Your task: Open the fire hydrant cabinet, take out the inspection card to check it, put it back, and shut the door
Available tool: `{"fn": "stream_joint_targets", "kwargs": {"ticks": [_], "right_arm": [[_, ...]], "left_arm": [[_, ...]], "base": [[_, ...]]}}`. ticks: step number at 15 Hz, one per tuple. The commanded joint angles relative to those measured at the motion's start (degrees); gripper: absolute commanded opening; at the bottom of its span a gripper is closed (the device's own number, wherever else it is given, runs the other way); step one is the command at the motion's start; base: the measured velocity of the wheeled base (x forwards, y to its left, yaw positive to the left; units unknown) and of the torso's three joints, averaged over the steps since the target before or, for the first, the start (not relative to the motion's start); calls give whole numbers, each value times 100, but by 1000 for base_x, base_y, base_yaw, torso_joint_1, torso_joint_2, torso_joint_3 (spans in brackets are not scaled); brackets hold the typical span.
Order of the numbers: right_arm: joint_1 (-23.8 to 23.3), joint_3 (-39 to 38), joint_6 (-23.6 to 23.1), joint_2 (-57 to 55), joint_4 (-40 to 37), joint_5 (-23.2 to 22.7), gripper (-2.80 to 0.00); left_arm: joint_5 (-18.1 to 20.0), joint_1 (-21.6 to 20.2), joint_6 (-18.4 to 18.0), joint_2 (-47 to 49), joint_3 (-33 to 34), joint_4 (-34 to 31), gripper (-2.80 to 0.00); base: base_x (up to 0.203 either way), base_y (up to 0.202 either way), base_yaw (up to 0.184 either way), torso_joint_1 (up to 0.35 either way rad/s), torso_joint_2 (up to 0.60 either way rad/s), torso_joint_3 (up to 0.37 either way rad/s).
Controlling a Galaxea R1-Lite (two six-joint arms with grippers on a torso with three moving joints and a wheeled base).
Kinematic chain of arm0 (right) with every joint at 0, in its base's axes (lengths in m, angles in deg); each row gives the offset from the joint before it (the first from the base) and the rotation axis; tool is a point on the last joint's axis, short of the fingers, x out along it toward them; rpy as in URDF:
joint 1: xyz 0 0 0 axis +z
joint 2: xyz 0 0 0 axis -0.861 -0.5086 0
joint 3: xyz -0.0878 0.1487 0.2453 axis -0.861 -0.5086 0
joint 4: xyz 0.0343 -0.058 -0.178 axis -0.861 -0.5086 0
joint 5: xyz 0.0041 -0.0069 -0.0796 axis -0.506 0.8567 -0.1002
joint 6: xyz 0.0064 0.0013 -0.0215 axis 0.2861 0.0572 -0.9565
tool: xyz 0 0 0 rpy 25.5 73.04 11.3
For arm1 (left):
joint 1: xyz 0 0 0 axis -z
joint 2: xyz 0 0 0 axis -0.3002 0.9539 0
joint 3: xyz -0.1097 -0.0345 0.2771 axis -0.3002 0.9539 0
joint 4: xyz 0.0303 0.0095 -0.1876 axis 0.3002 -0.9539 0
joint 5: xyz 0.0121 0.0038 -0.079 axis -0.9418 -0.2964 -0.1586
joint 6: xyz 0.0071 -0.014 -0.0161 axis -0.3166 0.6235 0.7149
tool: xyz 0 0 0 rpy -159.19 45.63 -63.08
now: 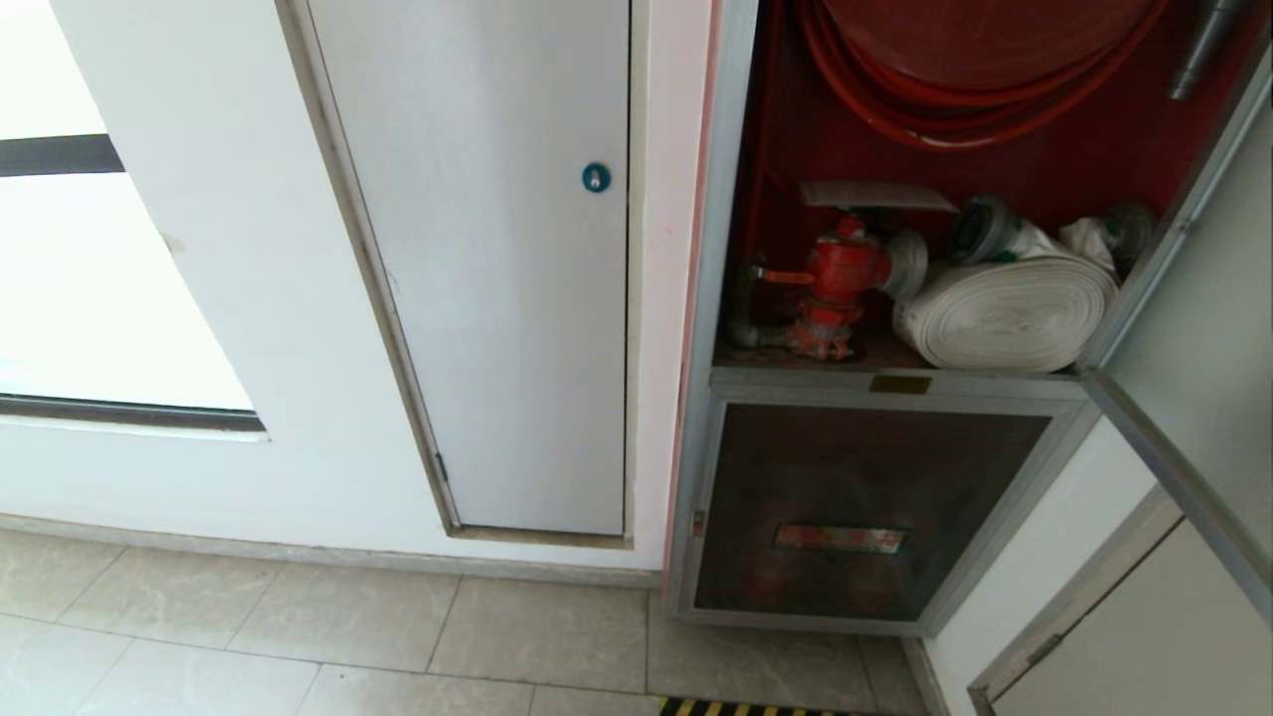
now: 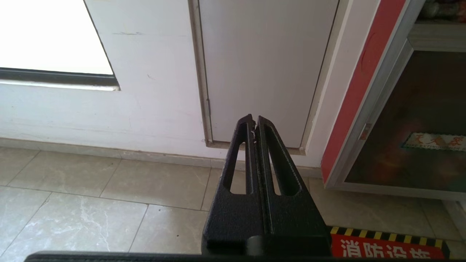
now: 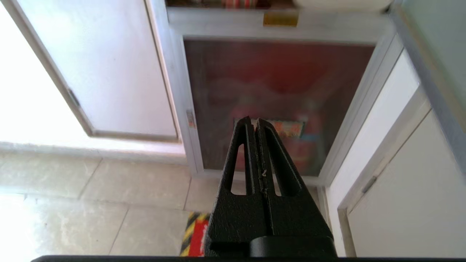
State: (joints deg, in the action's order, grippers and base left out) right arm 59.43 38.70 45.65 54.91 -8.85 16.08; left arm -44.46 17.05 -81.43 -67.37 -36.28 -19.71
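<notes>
Over on the far left a bright window glows above its dark sill, set in the white wall. Moving right, there is the plain white panel with its blue round lock, closed flat in its frame. Below it all runs the tiled floor, pale and marbled.

Now the left pincer comes up in its wrist view: the two black fingers are pressed together, nothing between them, pointing at the foot of that white panel, above the floor tiles. A red sign with Chinese characters and a striped edge lies on the floor just beside it.

Next along, the fire hydrant cabinet stands open, red interior on show. Up top hangs the red hose reel. Beneath it the inspection card lies flat, right above the red valve, inside the upper compartment. To the valve's right sits the white rolled hose, on the compartment floor. Under that is the smaller dark glass panel with its red label strip, closed.

The right pincer shows in its own wrist view, fingers pressed together and empty, aimed at that lower glass panel.

At the far right, the door is swung wide open, its silver frame edge slanting across the corner.
</notes>
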Motion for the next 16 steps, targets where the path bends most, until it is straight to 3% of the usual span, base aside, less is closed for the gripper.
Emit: {"fn": "stream_joint_targets", "kwargs": {"ticks": [1,5,10,13,16], "right_arm": [[0,302,12,-9,-82,11,-280],[0,1155,14,-121,-971,46,-280],[-7,1981,15,-1156,-1018,554,-280],[-15,2706,17,-1907,-1009,1358,-280],[-17,3164,18,-2530,-977,2714,-280]], "left_arm": [[-3,-2,0,-1,105,8,-280],[-3,-2,0,-1,105,8,-280],[-3,-2,8,-1,105,8,-280],[-3,-2,0,-1,105,3,-280],[-3,-2,3,7,105,2,-280]], "base": [[0,0,0,0,0,0],[0,0,0,0,0,0],[0,0,0,0,0,0],[0,0,0,0,0,0],[0,0,0,0,0,0]]}}
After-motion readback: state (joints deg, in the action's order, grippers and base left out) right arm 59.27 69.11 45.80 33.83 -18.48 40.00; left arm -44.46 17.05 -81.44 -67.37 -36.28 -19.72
